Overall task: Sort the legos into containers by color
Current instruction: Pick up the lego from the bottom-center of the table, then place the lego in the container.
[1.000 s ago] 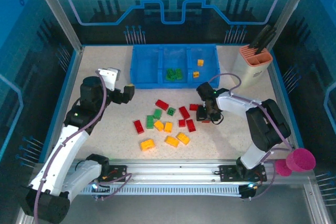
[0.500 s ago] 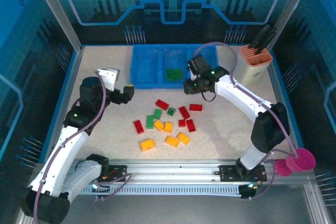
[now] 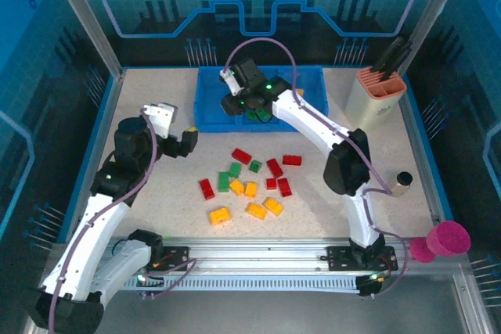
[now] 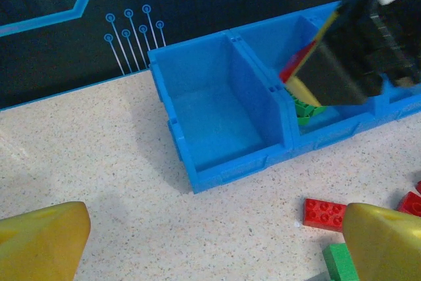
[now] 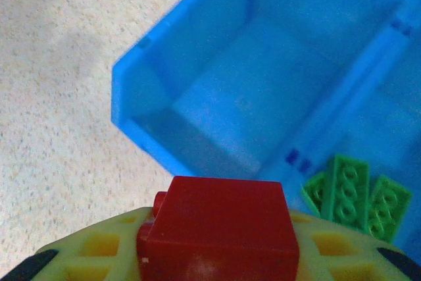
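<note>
right tool clenches a red lego over the blue tray, near its left container; left tool hangs released above the desk.

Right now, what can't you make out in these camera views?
Top view: the right arm crosses the blue tray, hiding part of its middle and right compartments.
Left wrist view: the blurred right hand covers some green bricks.
Right wrist view: the red brick runs off the bottom edge, so its length is unclear.
</note>
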Controlling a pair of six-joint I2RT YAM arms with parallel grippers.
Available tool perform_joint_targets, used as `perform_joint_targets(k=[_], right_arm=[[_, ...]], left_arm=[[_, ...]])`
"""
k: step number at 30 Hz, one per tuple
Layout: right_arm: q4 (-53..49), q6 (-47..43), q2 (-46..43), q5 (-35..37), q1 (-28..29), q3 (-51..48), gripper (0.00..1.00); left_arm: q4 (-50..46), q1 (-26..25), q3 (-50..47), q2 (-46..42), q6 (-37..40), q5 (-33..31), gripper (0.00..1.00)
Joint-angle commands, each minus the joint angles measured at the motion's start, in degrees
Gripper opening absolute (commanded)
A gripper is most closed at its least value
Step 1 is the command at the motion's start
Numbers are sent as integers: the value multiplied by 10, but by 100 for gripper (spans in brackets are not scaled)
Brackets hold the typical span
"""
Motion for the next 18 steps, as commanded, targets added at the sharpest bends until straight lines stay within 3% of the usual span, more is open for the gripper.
perform_joint_targets(k=[1, 10, 18], right_arm=[[15, -39, 55, -18, 6, 69, 40], [-4, -63, 216, -49, 5, 225, 42], [4, -82, 251, -18, 5, 225, 43]], left_arm=[[-6, -2, 0, -18, 13, -5, 100], [-28, -2, 0, -31, -22, 8, 100], [-47, 0, 12, -22, -42, 24, 100]])
